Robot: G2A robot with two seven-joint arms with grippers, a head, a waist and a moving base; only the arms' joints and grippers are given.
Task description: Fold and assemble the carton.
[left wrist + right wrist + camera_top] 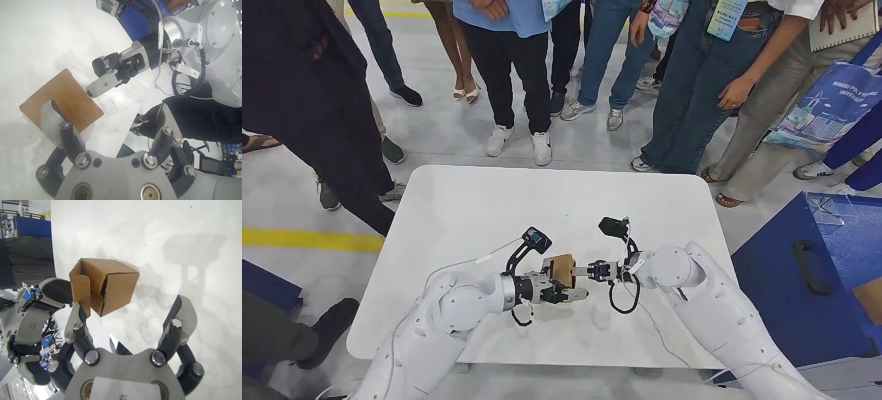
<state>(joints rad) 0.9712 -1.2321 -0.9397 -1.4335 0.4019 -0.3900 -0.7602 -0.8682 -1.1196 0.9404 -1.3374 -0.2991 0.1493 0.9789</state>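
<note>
A small brown carton point(562, 268) is partly folded into a box, with one side flap point(80, 292) standing open. It sits between my two grippers near the table's middle. My left gripper point(106, 106) is open wide, and one of its fingers point(50, 113) lies against the carton point(62, 102). My right gripper point(128, 301) is also open and faces the carton point(113, 285) from the other side. The tip of one of its fingers point(77, 311) touches the loose flap. I cannot tell whether the carton rests on the table or is propped up.
The white table point(492, 215) is bare toward its far side and left. Several people stand close along the far edge point(542, 165). A blue cabinet point(802, 260) stands just off the right edge. The table's front edge is well behind both grippers.
</note>
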